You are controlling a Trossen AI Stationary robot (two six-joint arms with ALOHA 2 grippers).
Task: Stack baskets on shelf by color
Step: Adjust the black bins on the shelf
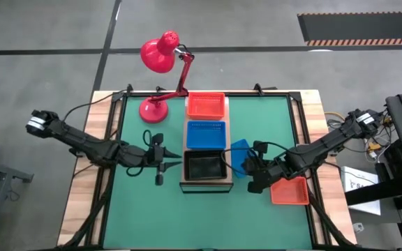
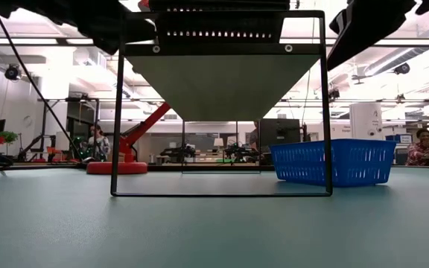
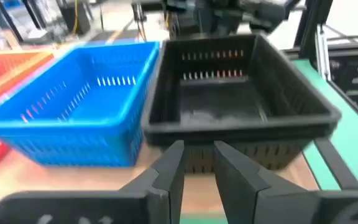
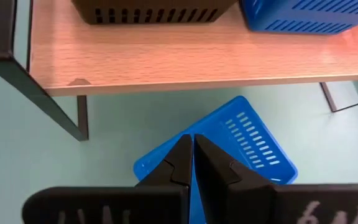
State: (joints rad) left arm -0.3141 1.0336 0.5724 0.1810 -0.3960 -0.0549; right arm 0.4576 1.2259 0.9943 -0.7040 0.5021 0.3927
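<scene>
Right gripper (image 4: 192,163) clenched empty above loose blue basket beside shelf (image 4: 185,62) edge; left gripper (image 3: 197,163) released, near black basket (image 3: 235,93).

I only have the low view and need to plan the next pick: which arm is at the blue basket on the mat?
Observer: The right gripper. Its fingers are shut and empty above the loose blue basket, beside the shelf.
Operator: What's on the shelf?
Observer: Three in a row: a red basket, a shelved blue basket and a black basket.
Operator: Any others loose?
Observer: A second red basket lies on the mat by the right arm.
Operator: And the left arm?
Observer: The left gripper waits open, facing the black basket.
</scene>
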